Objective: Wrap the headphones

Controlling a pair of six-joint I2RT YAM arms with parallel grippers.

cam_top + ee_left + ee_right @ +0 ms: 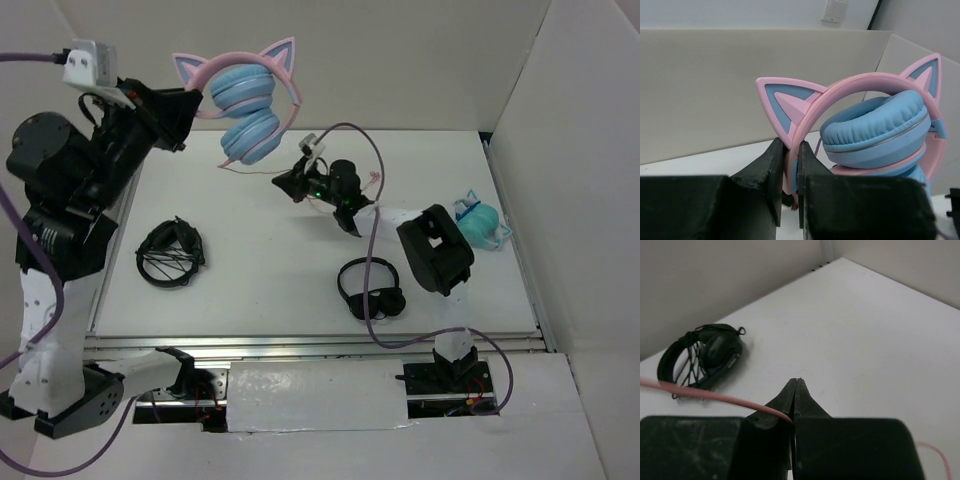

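Note:
The headphones (248,105), with light-blue ear cups and a pink cat-ear headband, hang in the air at the back left. My left gripper (192,112) is shut on the headband beside one cat ear; the left wrist view shows both fingers pinching the band (790,150) with the ear cups (875,130) to the right. My right gripper (282,183) is in mid-table, below and right of the ear cups. It is shut on the thin pink cable (715,397), which enters between the closed fingertips (796,385) from the left.
A black wire-wrapped bundle (170,252) lies on the left of the table and also shows in the right wrist view (702,357). Black headphones (370,288) lie front centre. A teal object (480,222) sits at the right edge. White walls enclose the table.

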